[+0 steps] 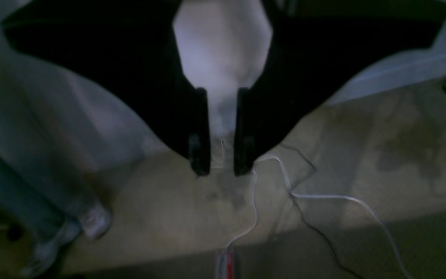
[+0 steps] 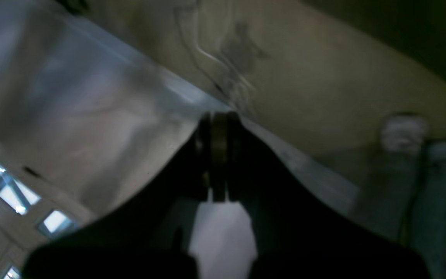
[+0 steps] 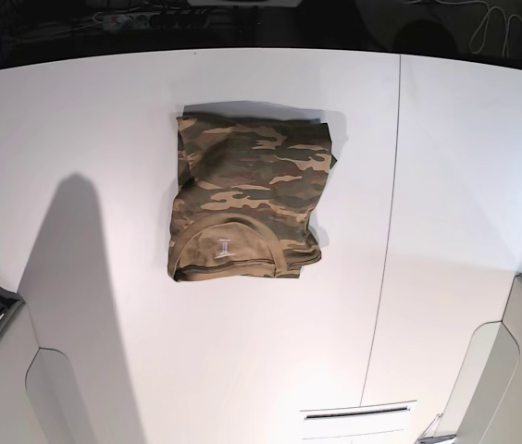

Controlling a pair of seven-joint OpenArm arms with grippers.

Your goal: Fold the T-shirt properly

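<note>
A robotics lab: bare white worktable [image 3: 104, 111], loose cables [image 1: 285, 186] across a stained floor [image 1: 401, 155].

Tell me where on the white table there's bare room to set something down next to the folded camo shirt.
The table is bare all around the folded T-shirt: a wide stretch left of it, another right of it past the seam, and the near strip below. Only the middle is taken.
</note>
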